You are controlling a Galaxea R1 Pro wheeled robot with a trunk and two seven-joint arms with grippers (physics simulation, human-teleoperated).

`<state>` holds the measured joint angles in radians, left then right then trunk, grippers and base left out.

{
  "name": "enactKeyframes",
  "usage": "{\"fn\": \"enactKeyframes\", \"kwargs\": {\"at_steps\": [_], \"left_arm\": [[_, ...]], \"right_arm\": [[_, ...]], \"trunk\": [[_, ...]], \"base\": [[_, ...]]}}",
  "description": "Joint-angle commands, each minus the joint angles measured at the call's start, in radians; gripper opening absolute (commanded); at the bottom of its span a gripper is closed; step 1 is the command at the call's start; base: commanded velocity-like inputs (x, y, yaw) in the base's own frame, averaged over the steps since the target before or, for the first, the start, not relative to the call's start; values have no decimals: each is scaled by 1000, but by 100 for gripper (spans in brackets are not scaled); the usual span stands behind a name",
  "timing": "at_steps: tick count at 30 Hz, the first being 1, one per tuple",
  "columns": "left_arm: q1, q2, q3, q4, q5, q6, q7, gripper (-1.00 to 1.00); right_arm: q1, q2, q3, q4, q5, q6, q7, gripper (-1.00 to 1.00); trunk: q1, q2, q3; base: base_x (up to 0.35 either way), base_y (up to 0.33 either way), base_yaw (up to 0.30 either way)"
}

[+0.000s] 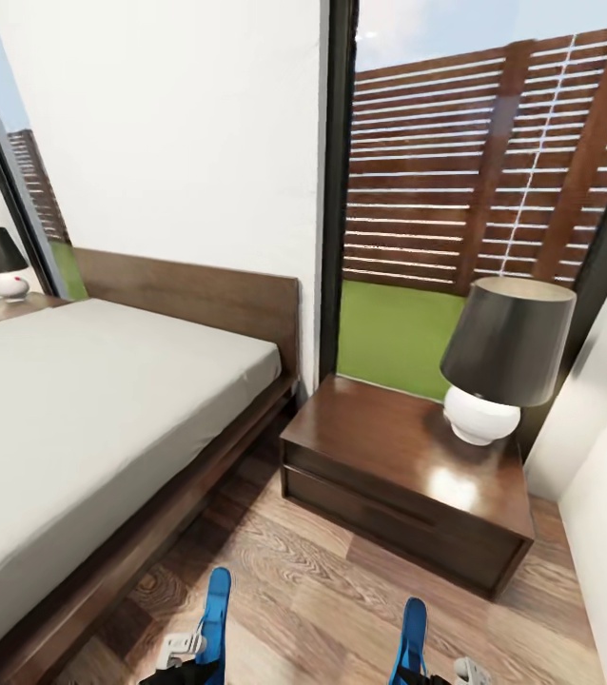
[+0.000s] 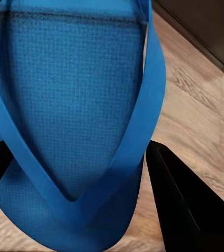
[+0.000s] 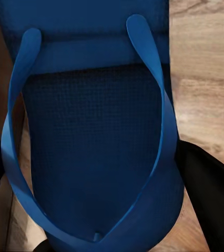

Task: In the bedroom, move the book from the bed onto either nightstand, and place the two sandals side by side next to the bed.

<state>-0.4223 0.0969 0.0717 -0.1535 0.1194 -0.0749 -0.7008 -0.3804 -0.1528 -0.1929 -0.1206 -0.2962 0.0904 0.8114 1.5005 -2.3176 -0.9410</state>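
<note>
A: Where are the sandals?

B: Both are being carried: left gripper (image 2: 72,173) is clamping the left sandal (image 1: 214,618), right gripper (image 3: 93,184) is clamping the right sandal (image 1: 412,639), low at 6 o'clock over the floor (image 1: 323,580). The bed (image 1: 85,419) is sitting at 9, the nightstand (image 1: 408,476) at 5.

A: Handling?

B: Probably light, floppy foam; the straps (image 2: 143,121) are looking thin. Gripping the sole edge seems safest.

A blue sandal (image 3: 96,147) fills the middle of the frame, its straps (image 3: 154,89) arching over it. Black fingers (image 3: 209,199) press its lower sides; the wooden floor (image 3: 206,68) is at right.
</note>
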Motion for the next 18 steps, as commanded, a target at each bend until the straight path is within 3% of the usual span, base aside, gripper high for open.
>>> {"fn": "enactKeyframes", "kwargs": {"at_steps": [1,18], "left_arm": [[-1,0,8,2,-3,-2,-6,-100],[-1,0,8,2,-3,-2,-6,-100]], "right_arm": [[0,0,-8,-1,-1,11,5,-100],[0,0,-8,-1,-1,11,5,-100]], "trunk": [[0,0,-1],[0,0,-1]], "base": [[0,0,286],[0,0,286]]}}
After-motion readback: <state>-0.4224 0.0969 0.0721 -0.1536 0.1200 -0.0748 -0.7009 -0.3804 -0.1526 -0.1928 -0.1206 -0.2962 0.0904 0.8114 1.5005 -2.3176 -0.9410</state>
